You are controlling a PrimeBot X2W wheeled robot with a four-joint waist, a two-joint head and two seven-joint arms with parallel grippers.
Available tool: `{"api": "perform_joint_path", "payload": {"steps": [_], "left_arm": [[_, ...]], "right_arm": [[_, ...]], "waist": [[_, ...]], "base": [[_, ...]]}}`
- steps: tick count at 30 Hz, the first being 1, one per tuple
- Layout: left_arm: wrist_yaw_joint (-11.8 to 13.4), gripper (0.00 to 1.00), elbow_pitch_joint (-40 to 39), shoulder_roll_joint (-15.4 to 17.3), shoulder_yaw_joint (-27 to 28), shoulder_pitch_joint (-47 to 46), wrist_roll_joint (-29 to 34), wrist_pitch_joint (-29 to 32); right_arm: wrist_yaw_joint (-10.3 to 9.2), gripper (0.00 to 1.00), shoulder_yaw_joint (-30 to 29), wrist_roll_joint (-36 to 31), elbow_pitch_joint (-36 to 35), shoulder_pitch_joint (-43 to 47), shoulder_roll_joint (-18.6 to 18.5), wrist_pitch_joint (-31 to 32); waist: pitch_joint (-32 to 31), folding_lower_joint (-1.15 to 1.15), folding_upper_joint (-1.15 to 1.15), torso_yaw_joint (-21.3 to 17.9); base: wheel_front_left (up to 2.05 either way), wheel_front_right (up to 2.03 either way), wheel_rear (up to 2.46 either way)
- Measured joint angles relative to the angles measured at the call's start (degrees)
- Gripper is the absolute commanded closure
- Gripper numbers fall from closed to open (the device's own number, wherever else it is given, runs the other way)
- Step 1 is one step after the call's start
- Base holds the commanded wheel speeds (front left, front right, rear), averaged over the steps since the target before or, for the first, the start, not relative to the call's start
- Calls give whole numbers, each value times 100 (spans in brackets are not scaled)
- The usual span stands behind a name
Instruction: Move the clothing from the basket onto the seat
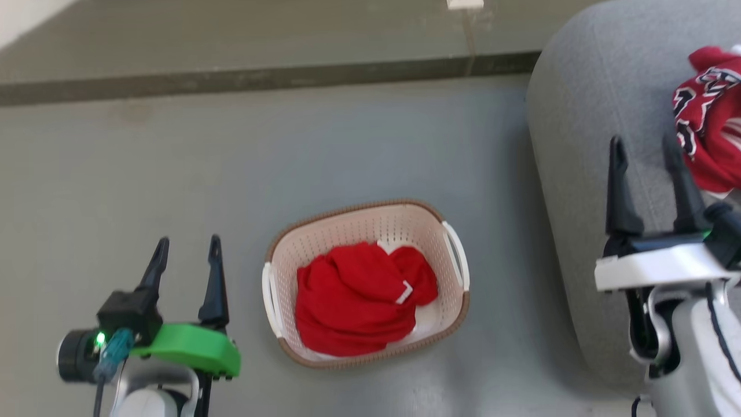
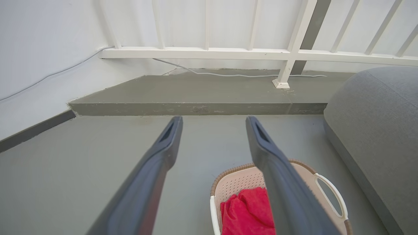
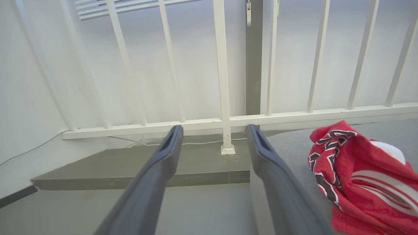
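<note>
Both jaws are hanging released, empty. Soft, light clothing [image 1: 353, 301] is lying bunched in the basket [image 1: 347, 231] between them, probably inviting a pinch on a raised fold; another piece [image 1: 709, 133] is lying on the seat [image 1: 590, 104].

Soft even daylight; head view slightly blurred.

Lettering on the clothing [image 3: 362, 182] cannot be read.

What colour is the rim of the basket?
Brown and woven-looking. The rim runs round the cream basket; the head view shows it best.
</note>
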Motion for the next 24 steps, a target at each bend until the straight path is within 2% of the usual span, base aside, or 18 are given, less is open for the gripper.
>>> {"api": "perform_joint_path", "payload": {"steps": [7, 24], "left_arm": [[-110, 0, 218, 26, -267, -526, 94, 245], [-791, 0, 1323, 58, -1314, -2158, 823, 922]], "right_arm": [[-5, 0, -51, 0, -158, -446, -31, 48], [-4, 0, -76, -15, -557, -1579, -152, 194]], "waist": [[528, 0, 0, -16], [1902, 1, 0, -84]], "base": [[0, 0, 0], [0, 0, 0]]}}
